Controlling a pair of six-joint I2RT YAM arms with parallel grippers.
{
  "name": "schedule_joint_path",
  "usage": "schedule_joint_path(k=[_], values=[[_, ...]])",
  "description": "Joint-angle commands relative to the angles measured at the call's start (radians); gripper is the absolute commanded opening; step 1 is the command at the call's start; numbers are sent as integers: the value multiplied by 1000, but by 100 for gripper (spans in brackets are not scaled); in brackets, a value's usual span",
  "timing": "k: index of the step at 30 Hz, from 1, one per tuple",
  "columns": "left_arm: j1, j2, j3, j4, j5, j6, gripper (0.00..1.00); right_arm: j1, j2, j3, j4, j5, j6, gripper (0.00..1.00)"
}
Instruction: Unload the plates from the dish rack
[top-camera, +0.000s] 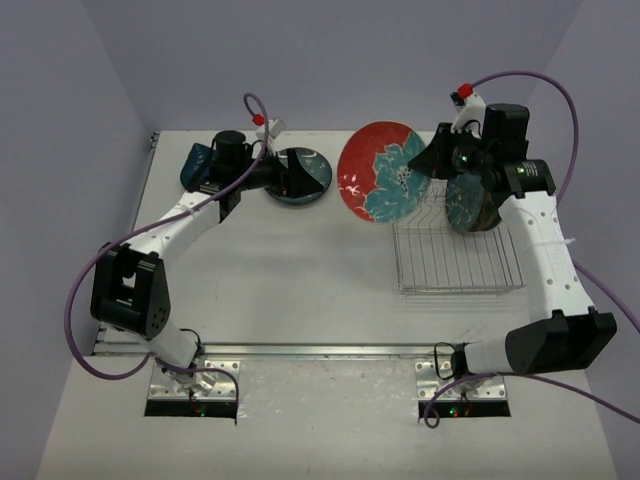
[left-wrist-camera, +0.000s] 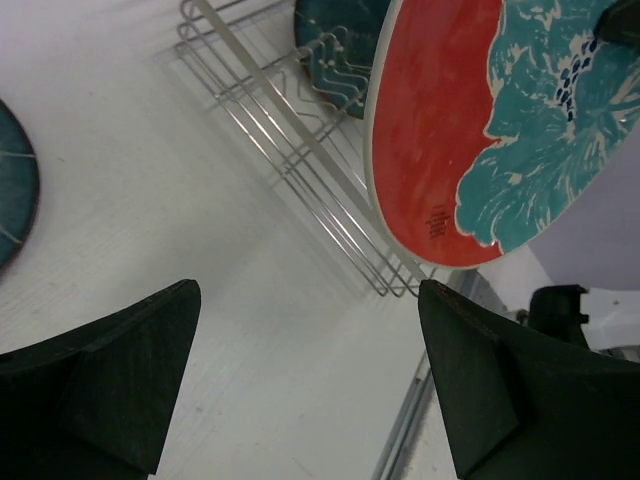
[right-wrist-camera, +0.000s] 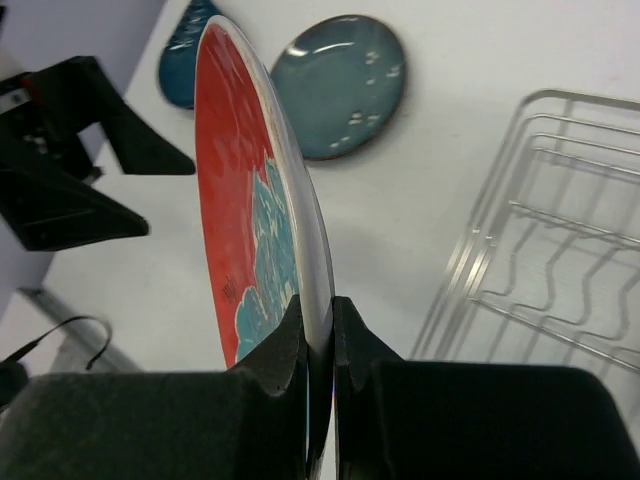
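My right gripper (right-wrist-camera: 318, 310) is shut on the rim of a red-rimmed plate (right-wrist-camera: 235, 170) with a teal floral centre. It holds the plate on edge above the table, left of the dish rack (top-camera: 455, 262). In the top view the plate (top-camera: 385, 172) hangs beside my right gripper (top-camera: 437, 160). A dark teal plate (top-camera: 468, 203) stands upright in the rack's back part. My left gripper (top-camera: 305, 178) hovers open over a teal plate (top-camera: 298, 192) lying flat at the back. Its fingers (left-wrist-camera: 150, 370) are spread wide with only bare table between them.
A blue plate (top-camera: 197, 165) lies flat at the back left, partly under the left arm. The purple back wall and side walls close in the table. The wire rack (left-wrist-camera: 290, 130) and the hanging red plate (left-wrist-camera: 440, 130) lie ahead in the left wrist view.
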Motion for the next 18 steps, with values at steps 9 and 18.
schedule_joint_path(k=[9,18], values=[[-63,34,-59,304,246,-293,55,123,7,-65,274,-307,155,0],[-30,82,-88,424,326,-390,0,125,28,-61,206,-152,117,8]])
